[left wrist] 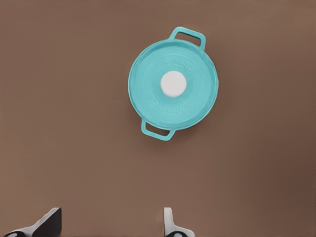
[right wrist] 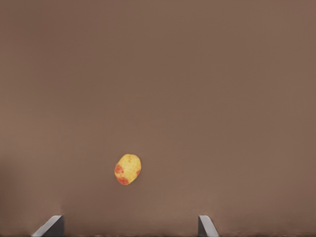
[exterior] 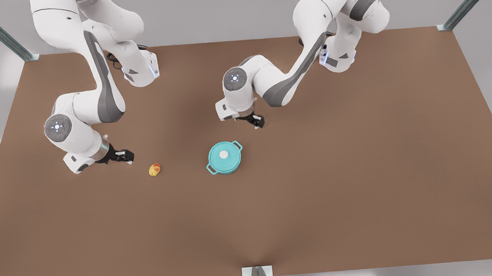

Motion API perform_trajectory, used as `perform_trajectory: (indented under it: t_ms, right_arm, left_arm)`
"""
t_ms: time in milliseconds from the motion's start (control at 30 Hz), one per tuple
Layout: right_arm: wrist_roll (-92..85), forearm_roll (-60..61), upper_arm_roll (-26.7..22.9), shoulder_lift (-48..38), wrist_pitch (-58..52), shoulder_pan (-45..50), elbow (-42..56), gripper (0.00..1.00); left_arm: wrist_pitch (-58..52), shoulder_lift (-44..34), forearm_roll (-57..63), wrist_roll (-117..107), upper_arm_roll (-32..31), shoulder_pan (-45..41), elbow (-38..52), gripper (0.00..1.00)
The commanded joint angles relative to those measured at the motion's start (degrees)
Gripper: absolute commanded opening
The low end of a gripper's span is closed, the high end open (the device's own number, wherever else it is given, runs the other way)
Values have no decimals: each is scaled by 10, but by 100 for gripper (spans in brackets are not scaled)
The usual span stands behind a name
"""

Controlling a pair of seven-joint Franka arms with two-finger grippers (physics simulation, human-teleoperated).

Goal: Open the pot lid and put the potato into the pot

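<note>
pot (exterior: pixel 225 158): stands on my desk (exterior: pixel 359 169) near its middle, a little toward the near edge, loop handles pointing to opposite sides
pot lid (exterior: pixel 224 155): seated flat on the pot, white knob (left wrist: pixel 173 83) at its centre, untouched
potato (exterior: pixel 155 169): lies on the bare desk beside the pot, toward the front view's left, well apart from it
left gripper (exterior: pixel 255 121): my fingers (left wrist: pixel 169 223) are apart and hold nothing; it hangs above the desk just behind the pot, on the far-edge side
right gripper (exterior: pixel 124 155): fingers (right wrist: pixel 206 226) spread, nothing between them; near the potato, on its front-view-left side, not touching
step in hand: lid off first, as I judge it; nothing begun
how to do it well: bring my left gripper straight over the knob, fingers either side of it, descend plumb, close on the knob alone, lift vertically so the pot is not dragged
risk: an off-centre grip may tilt the lid or slide the pot
</note>
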Motion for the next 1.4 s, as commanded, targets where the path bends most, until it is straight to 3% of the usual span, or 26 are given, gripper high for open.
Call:
perform_trajectory:
  t_ms: [0, 33, 133, 300, 800, 1267, 1300, 1333, 1367]
  right_arm:
    - [199, -2, 0, -11, 107, -4, -53, 100]
    - [217, -2, 0, -10, 115, 4, -66, 100]
    - [227, 3, 0, 20, 151, 13, -66, 100]
    - [236, 17, -1, 89, 193, 34, -39, 100]
    - [261, 18, -7, 156, 338, 47, -110, 100]
    - [265, 60, -7, 191, 377, 77, -130, 100]
    - [266, 65, -7, 192, 377, 84, -130, 100]
    - [266, 65, -7, 196, 377, 85, -130, 100]
    - [265, 65, -7, 197, 377, 86, -130, 100]
  left_arm:
    - [41, 45, 20, -447, 1, -6, 42, 100]
    - [45, 86, 21, -471, 2, -6, 88, 100]
    - [99, 119, 42, -475, 8, -5, 84, 100]
    - [144, 130, 42, -483, 8, -12, 68, 100]
    - [188, 196, 77, -476, 11, -30, 131, 100]
    - [200, 207, 91, -465, 14, -29, 129, 100]
    - [200, 208, 91, -465, 14, -29, 129, 98]
    - [200, 209, 91, -465, 14, -29, 129, 89]
    - [200, 209, 91, -465, 14, -29, 130, 74]
